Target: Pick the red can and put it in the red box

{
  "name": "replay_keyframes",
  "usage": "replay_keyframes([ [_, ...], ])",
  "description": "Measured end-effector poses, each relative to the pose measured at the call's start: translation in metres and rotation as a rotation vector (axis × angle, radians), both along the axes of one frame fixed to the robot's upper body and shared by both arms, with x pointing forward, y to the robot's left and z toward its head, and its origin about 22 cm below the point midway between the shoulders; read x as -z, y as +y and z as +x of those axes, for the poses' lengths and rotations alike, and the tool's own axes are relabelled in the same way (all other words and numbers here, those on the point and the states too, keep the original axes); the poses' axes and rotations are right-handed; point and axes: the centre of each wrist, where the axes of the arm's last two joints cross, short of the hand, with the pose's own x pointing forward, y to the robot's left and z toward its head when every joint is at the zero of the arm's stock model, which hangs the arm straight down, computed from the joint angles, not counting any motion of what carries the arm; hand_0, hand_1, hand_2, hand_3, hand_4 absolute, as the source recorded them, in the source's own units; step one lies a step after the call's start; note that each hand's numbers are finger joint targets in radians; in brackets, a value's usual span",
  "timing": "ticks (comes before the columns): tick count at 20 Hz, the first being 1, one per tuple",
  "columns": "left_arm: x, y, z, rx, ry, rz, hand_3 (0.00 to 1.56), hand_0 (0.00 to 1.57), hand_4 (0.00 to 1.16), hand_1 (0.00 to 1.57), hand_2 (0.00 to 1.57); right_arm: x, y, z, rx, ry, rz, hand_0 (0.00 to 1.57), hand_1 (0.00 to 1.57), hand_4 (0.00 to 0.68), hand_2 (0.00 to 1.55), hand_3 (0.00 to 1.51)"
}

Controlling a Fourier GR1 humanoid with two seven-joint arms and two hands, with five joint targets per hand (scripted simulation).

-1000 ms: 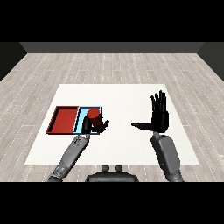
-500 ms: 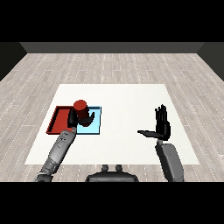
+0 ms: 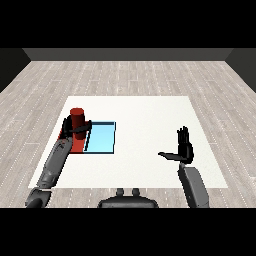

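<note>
A: Red and upright, the red can (image 3: pixel 77 121) sits in our left hand (image 3: pixel 71 129), directly over the red tray (image 3: pixel 76 145). Whether its base touches the tray floor we cannot tell, though the lower part shows below our fingers.

B: Our fingers (image 3: pixel 83 130) are curled round the can's middle, a dark band across its side. The can's flat top shows clear above them.

A: Only a strip of the red tray shows, at its near edge beside the forearm. The light blue tray (image 3: pixel 102 138) lies just beside it on the right, the two touching along one edge.

B: Both trays lie on the left part of the white surface (image 3: pixel 145 120). Our left forearm (image 3: pixel 54 163) reaches in from the lower left corner across the near edge of the surface.

A: Our right hand (image 3: pixel 183 148) is well apart from all that, raised over the right side of the surface. Its fingers stand straight and together, pointing up, with the thumb stretched out to the left. It holds nothing.

B: Around the surface we see pale wooden floor (image 3: pixel 130 75).
</note>
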Motion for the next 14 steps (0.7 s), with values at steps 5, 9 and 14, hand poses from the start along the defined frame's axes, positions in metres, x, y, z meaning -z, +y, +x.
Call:
replay_keyframes([
  [5, 0.038, 0.041, 0.004, -0.125, 0.126, 0.006, 1.49, 1.57, 1.07, 1.57, 1.57, 0.005, -0.007, 0.002, -0.004, -0.016, -0.012, 0.00, 0.00, 0.000, 0.00, 0.00],
  [9, 0.066, 0.059, 0.002, -0.203, 0.216, 0.035, 1.43, 1.39, 1.05, 1.39, 1.44, 0.005, -0.003, 0.006, -0.013, -0.048, -0.022, 0.00, 0.00, 0.000, 0.00, 0.00],
  [14, 0.088, 0.076, -0.006, -0.304, 0.369, 0.091, 0.00, 0.53, 0.66, 0.53, 0.62, 0.001, -0.001, 0.005, -0.017, -0.086, -0.047, 0.00, 0.00, 0.000, 0.00, 0.00],
])
